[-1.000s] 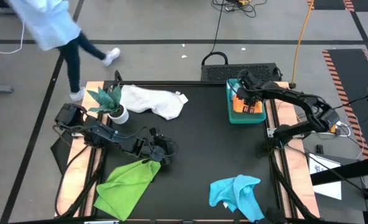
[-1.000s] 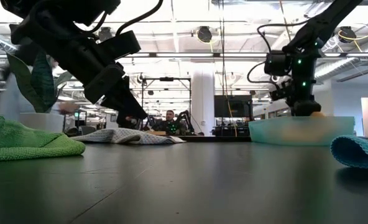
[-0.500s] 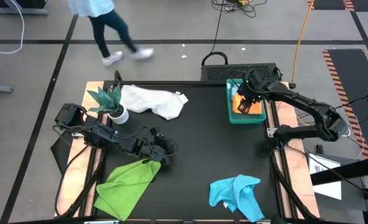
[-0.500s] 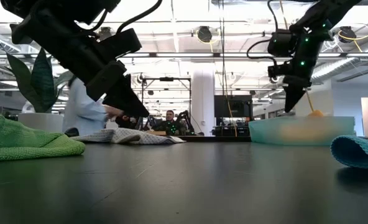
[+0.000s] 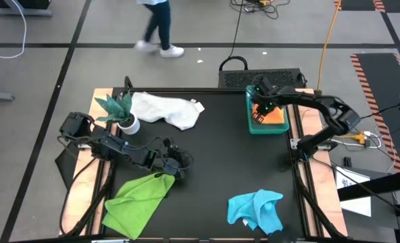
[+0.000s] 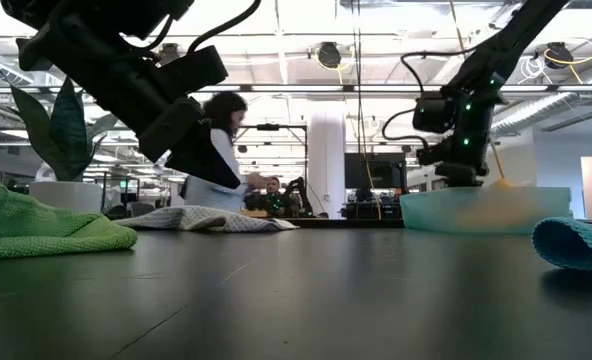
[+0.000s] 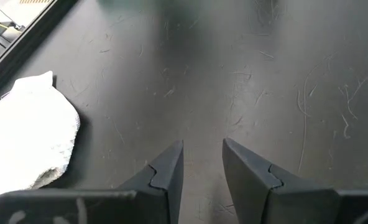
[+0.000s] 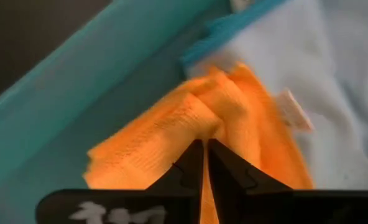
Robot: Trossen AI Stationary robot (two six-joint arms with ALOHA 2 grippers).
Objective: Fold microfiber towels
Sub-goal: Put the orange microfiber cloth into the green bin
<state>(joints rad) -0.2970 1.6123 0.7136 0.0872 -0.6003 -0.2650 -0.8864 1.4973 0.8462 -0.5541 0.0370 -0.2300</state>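
The right tool (image 8: 202, 163) is closed on a pinched fold of the orange towel (image 8: 190, 130), which sits inside the teal tray (image 5: 251, 125) at the far right of the surface (image 5: 213, 169). In my judgement the main risk is in the grip: it takes only a small ridge of cloth, so the soft towel may slip out when it is lifted. The cloth could also drag on the tray wall and move the tray, or pull up the pale blue towel (image 8: 339, 74) that lies just beside and partly under it.

The left tool (image 7: 199, 165) is slightly open and holds nothing; it hovers near the lime green towel (image 5: 138, 196). The white-grey towel (image 5: 166, 110) lies near the plant (image 5: 117, 110), and the turquoise-blue towel (image 5: 257, 210) is crumpled at the near edge. None of these three is folded.

Only the right wrist view shows that the fingers really pinch the orange cloth, and that a pale blue one is in the tray. The high view shows where all towels lie. The low view shows a person (image 6: 216, 150) behind the surface.
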